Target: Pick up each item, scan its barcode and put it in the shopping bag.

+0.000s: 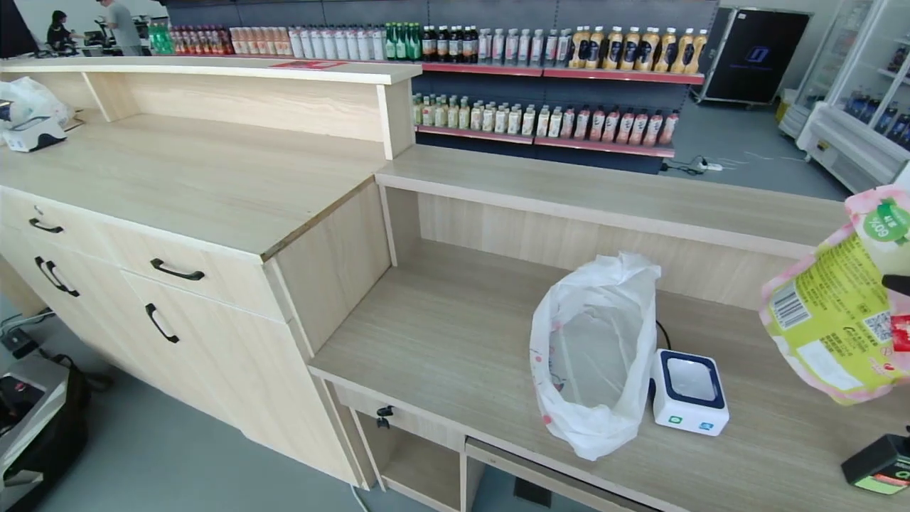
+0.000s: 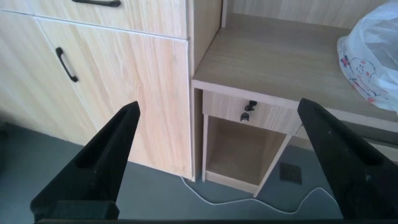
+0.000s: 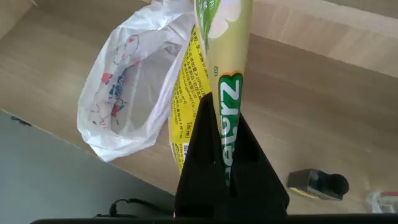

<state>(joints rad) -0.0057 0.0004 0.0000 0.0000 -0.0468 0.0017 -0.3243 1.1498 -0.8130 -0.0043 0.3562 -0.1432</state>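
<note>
Item: snack pouch (image 1: 835, 306), pinched in our right gripper (image 3: 224, 115), aloft near barcode scanner (image 1: 689, 391) | left gripper (image 2: 219, 106) spread wide, empty | Risk: we judge its barcode (image 1: 789, 307) turned off the scanner, misread; limp shopping bag (image 1: 593, 355) may snag pouch

Lower counter (image 1: 441, 334): white plastic bag (image 1: 593, 355) stands open, mouth up and tilted toward camera. Scanner (image 1: 689, 402) sits just beside it on the right, window up, with a black cable (image 1: 663, 331) running behind. Green-yellow pouch (image 1: 835, 313) with pink edges hangs in the air at the right edge, above the counter, barcode (image 1: 789, 306) on its left part. Black device (image 1: 878, 464) lies at the near right corner. Bottle shelves (image 1: 540, 71) behind.
</note>
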